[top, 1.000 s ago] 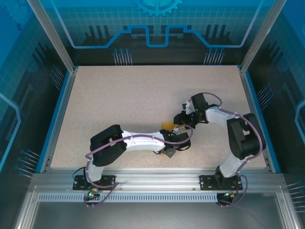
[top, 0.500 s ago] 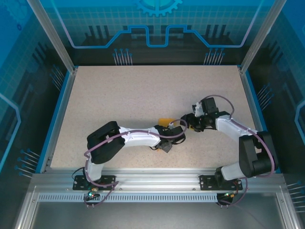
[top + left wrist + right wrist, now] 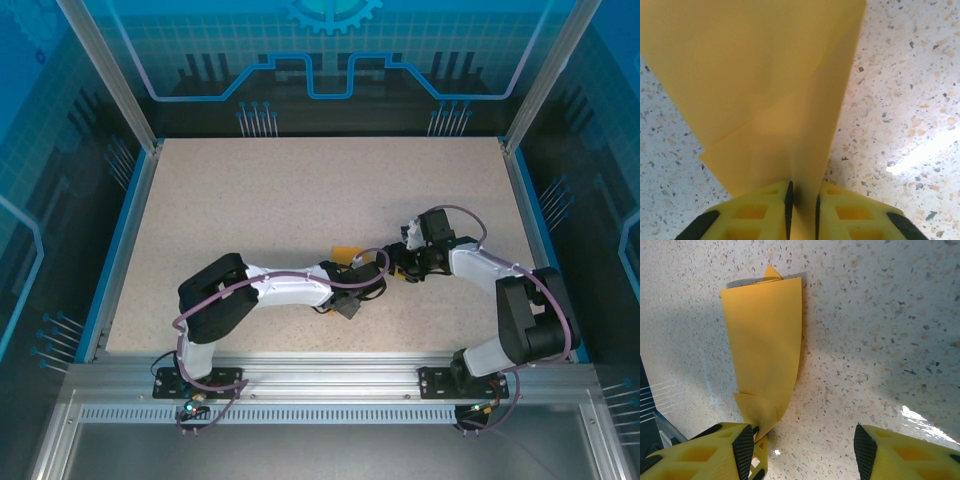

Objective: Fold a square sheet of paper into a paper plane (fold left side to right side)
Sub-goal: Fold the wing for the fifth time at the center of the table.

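The worktop (image 3: 250, 200) is a speckled beige board, and everything here I place against it. The left arm (image 3: 280, 290) and the right arm (image 3: 500, 290) stand at its near edge and both reach in to a spot a little right of its middle, nearer to the near edge than to the far one.

At that spot is the paper (image 3: 348, 256). It is not a square any more. In the right wrist view the paper (image 3: 765, 340) is a long, narrow folded piece in several layers. A small tip shows at its far end and a small loose flap at the end close to the camera. If it lies fully flat on the worktop, I cannot tell.

The left jaws are closing on one edge of the paper (image 3: 765, 85), which runs down between the two yellow fingers (image 3: 760, 210). The right jaws stand wide apart and hold nothing. One finger (image 3: 735, 445) is just beside the loose flap.

In my judgement the folding is well on its way, since the sheet is already doubled over itself. But this is not yet a clean pointed dart. The layers look uneven, so the crease probably needs pressing, and the folds for nose and wings seem to be left to do.
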You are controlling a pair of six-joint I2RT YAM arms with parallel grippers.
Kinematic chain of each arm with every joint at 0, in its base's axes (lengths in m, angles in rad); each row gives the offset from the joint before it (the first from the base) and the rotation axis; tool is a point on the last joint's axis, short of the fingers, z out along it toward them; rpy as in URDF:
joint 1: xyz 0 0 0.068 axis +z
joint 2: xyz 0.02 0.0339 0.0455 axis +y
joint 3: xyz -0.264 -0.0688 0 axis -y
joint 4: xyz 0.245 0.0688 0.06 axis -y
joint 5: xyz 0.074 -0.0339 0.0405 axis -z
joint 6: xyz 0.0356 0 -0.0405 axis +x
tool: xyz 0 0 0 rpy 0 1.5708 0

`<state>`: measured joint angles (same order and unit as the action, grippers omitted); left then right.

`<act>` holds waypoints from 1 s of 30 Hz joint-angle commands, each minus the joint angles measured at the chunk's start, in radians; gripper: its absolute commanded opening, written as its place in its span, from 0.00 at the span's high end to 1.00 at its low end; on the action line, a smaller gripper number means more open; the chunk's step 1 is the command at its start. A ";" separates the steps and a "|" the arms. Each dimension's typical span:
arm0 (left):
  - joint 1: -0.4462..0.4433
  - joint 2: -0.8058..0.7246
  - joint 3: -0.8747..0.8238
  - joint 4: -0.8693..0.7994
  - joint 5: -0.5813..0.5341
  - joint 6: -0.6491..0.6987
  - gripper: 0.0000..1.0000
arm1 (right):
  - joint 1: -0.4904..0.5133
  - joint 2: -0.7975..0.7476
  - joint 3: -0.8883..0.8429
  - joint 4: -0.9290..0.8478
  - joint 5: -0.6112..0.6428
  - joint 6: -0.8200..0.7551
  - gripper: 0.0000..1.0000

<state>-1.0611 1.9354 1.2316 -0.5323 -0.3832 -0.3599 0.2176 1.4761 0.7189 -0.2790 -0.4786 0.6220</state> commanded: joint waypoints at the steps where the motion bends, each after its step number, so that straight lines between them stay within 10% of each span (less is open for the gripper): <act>1: 0.011 -0.027 0.005 0.014 0.042 -0.001 0.82 | 0.003 -0.007 -0.005 -0.006 -0.002 0.002 0.42; 30: 0.240 -0.291 -0.467 0.577 0.569 -0.361 1.00 | 0.106 -0.036 -0.123 0.303 -0.057 0.090 0.43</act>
<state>-0.8333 1.6730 0.7948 -0.0189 0.1307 -0.6563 0.3096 1.4399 0.6075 -0.0235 -0.5507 0.6945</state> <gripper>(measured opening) 0.060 0.570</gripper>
